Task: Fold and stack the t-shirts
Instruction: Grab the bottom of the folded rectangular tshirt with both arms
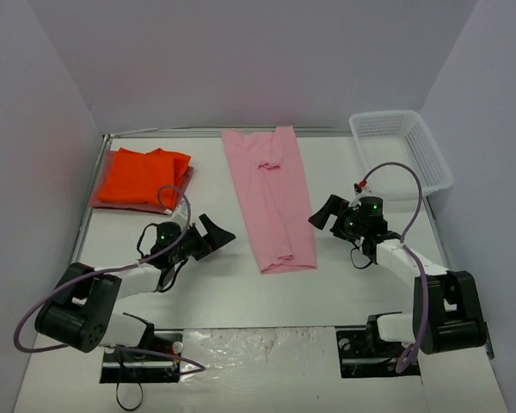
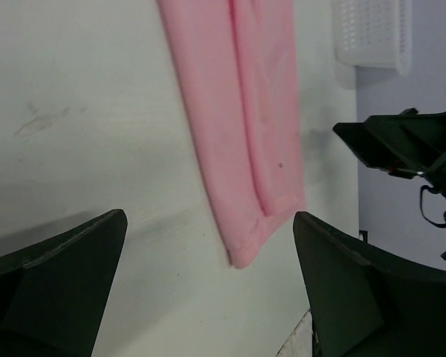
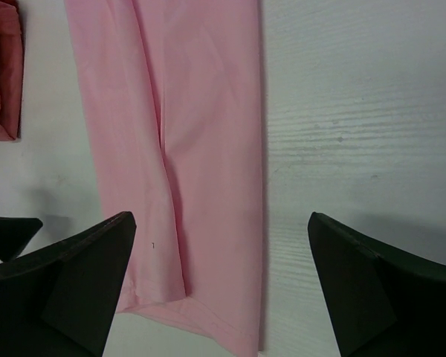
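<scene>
White table (image 1: 241,297), matt, with a few faint grey scuffs. Bears at its middle a light pink t-shirt (image 1: 271,198), folded lengthwise into a long narrow strip and lying flat, far end at the table's far edge, near end slanted a little rightward. Left of the pink strip, well apart, beside its far half: a dull pinkish-red t-shirt (image 1: 189,178), folded, flat on the surface, almost wholly covered by a bright orange t-shirt (image 1: 142,176) on top. Right of the strip's far end, also well apart: a white mesh basket (image 1: 430,159), upright, in the far corner.
</scene>
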Controlling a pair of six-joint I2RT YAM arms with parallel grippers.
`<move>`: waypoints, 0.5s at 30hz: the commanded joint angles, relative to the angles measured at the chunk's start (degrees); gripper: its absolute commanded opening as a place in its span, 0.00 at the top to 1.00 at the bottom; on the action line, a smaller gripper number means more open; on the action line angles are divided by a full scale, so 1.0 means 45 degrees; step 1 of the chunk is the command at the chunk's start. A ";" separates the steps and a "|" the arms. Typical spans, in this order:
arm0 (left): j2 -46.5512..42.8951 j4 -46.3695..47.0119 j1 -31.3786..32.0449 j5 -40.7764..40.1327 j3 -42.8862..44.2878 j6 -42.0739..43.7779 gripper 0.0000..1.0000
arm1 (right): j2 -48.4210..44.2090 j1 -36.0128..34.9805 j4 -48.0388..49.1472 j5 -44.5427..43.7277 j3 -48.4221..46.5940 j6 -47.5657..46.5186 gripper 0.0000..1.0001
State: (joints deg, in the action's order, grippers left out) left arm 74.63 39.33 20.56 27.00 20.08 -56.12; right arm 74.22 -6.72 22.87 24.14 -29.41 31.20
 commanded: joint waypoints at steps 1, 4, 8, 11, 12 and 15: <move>0.0933 0.1259 0.0235 0.0307 -0.0516 -0.0634 0.06 | -0.0457 0.0087 -0.0980 -0.0385 -0.0223 -0.0176 0.02; 0.1637 0.2093 0.0722 0.0308 -0.0769 -0.1141 0.06 | -0.0438 0.0087 -0.1177 -0.0015 -0.0067 -0.0039 0.02; 0.2379 0.3249 0.1504 -0.0063 -0.1063 -0.1981 0.06 | -0.0594 0.0087 -0.1177 0.0006 0.0518 -0.0019 0.03; 0.3062 0.4188 0.2225 -0.0473 -0.1063 -0.2488 0.06 | -0.0594 0.0087 -0.1157 0.0162 0.0831 -0.0059 0.05; 0.3431 0.4441 0.2403 -0.0570 -0.0927 -0.2548 0.06 | -0.0594 0.0087 -0.1099 0.0201 0.1064 -0.0001 0.06; 0.4290 0.5240 0.2931 -0.0766 -0.0770 -0.2802 0.03 | -0.0672 0.0087 -0.0923 0.0182 0.1552 0.0215 0.08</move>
State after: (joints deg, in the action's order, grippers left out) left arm 90.65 59.16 31.92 25.41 16.14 -66.57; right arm 72.84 -6.72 18.96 24.16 -24.18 31.51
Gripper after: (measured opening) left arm 0.961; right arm 0.921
